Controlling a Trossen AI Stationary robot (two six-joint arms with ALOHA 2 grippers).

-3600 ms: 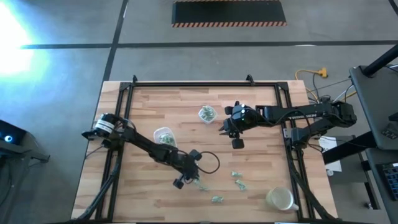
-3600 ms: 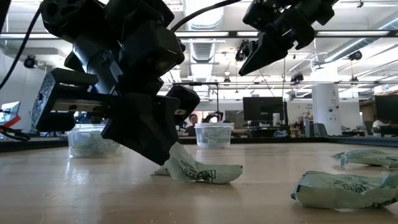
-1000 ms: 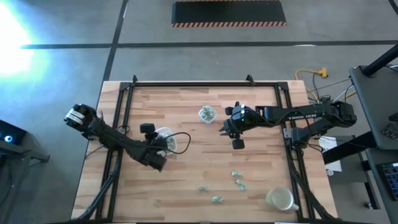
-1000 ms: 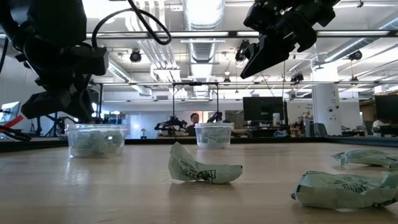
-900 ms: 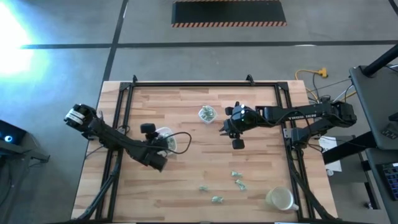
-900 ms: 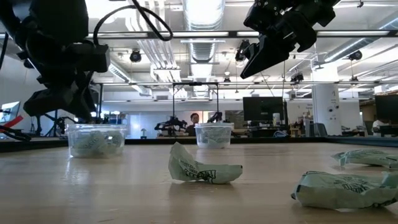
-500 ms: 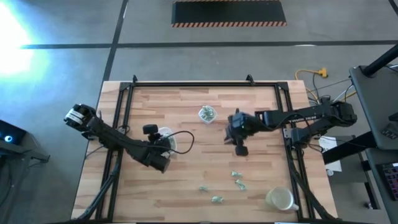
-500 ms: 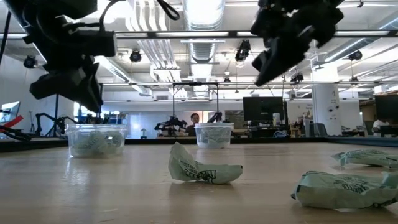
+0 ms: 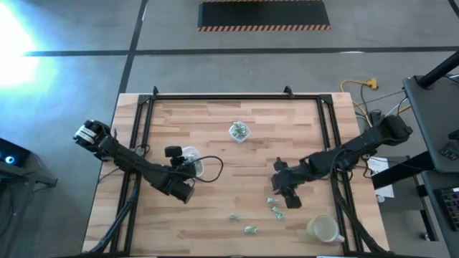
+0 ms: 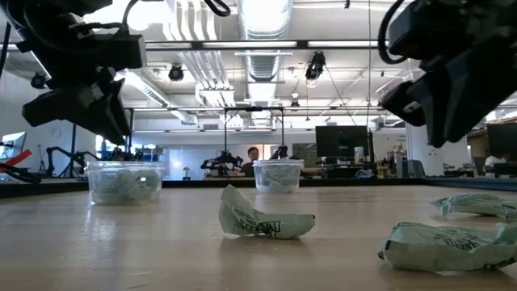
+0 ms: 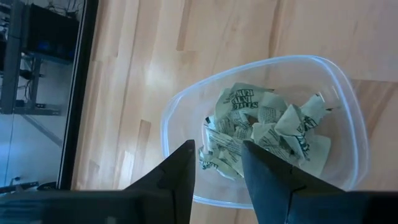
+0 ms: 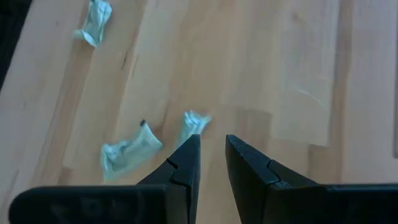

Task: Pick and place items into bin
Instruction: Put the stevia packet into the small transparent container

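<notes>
The left gripper (image 11: 217, 180) hung empty, fingers parted, over its bin (image 11: 354, 134) of items (image 11: 264, 134). The right gripper (image 12: 211, 163), fingers slightly apart, holding nothing, hovered above loose items (image 9: 275, 206) on the table (image 9: 215, 122), apparently lining up a pick.

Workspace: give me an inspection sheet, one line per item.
Surface: wooden table, inside a black frame.
Job's things: four wrapped pieces loose at the near side; left container and middle container hold more.
Clutter: pale round tub at the near right corner.
Grippers: left gripper open over the left container, empty; right gripper open, low over the loose pieces.
Cables: yellow lead off the right side.
Surroundings: a person far behind.
</notes>
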